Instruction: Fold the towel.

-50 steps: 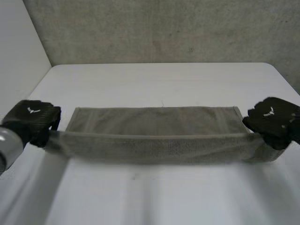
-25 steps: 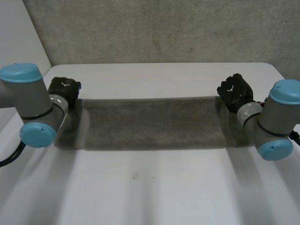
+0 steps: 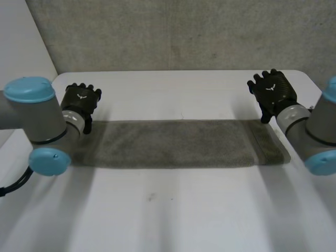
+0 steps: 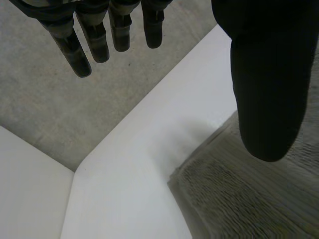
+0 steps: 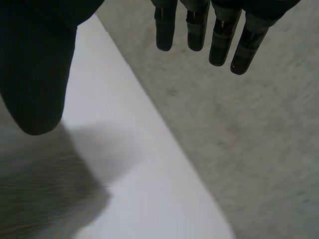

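- While I watch through the head view, the towel [image 3: 173, 144] lies flat on the white table [image 3: 173, 210] as a long, narrow grey-green strip. It runs left to right about midway between the near and far edges.
- My left hand [image 3: 80, 100] is at the strip's far left corner, back of the hand up.
- Through the left wrist view, its fingers [image 4: 99, 35] are straight and well apart from the thumb [image 4: 269, 74], with nothing held between them. A corner of the towel [image 4: 234, 199] lies below the thumb. I cannot tell whether the thumb touches it.
- My right hand [image 3: 272, 92] is at the far right corner, just beyond the towel's far edge.
- Through the right wrist view, its fingers [image 5: 199, 25] are likewise straight and spread away from the thumb [image 5: 35, 64]. The towel [image 5: 35, 199] lies on the table below the thumb.
- Behind the table's far edge stands a grey concrete wall [image 3: 184, 31].
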`<move>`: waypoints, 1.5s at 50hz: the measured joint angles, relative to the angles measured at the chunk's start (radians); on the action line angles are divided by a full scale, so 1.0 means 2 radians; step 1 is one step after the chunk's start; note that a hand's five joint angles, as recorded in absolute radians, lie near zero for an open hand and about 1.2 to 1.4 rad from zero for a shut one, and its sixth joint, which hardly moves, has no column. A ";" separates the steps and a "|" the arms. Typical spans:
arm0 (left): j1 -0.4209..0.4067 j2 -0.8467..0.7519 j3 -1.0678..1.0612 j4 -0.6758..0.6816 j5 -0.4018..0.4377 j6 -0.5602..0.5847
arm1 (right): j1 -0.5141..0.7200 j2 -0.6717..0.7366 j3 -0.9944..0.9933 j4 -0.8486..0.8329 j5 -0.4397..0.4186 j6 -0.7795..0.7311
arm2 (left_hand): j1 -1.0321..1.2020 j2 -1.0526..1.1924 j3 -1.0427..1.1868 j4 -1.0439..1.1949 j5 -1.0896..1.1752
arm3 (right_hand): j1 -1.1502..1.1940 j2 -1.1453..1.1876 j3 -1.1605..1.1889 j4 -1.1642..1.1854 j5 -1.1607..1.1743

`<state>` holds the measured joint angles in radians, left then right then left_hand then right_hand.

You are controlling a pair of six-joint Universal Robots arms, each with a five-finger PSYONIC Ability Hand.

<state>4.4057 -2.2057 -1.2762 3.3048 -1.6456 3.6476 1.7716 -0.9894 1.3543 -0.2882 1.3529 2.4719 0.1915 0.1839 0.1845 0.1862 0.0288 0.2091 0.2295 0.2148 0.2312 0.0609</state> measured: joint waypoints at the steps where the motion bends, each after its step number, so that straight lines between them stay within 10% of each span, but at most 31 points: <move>1: 0.000 0.020 -0.021 0.001 0.001 -0.001 | -0.008 -0.017 0.009 0.039 -0.016 0.020 | 0.000 0.000 0.000 0.000 0.000 | 0.000 0.000 0.000 0.000 0.000; 13: 0.006 0.167 -0.143 0.015 0.070 -0.090 | -0.058 -0.052 0.050 0.233 -0.070 0.042 | -0.005 -0.005 -0.005 -0.006 -0.001 | 0.000 0.001 0.002 0.002 0.001; 28: 0.069 0.218 -0.176 0.013 0.187 -0.299 | -0.089 -0.022 0.090 0.124 -0.068 0.019 | -0.005 -0.004 -0.004 -0.006 -0.001 | 0.144 0.177 0.182 0.173 0.160; 47: 0.076 0.214 -0.180 0.013 0.183 -0.299 | -0.107 0.018 0.087 0.105 -0.063 -0.034 | -0.005 -0.004 -0.004 -0.006 -0.001 | 0.189 0.224 0.233 0.224 0.219; 52: 0.075 0.214 -0.183 0.013 0.183 -0.299 | -0.108 0.014 0.088 0.106 -0.063 -0.034 | -0.005 -0.004 -0.004 -0.006 -0.001 | 0.352 0.457 0.459 0.452 0.426; 75: 0.070 0.217 -0.184 0.013 0.181 -0.300 | -0.245 -0.067 0.064 0.149 -0.038 -0.087 | -0.004 -0.003 -0.003 -0.006 -0.001 | 0.362 0.472 0.484 0.480 0.456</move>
<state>4.5464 -1.7717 -1.6445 3.3298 -1.2839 3.0483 1.2818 -1.1227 1.4819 0.0104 1.2776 2.2972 0.1836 0.1783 0.1787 0.1747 0.0277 0.9331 1.1736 1.1829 1.1913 0.9734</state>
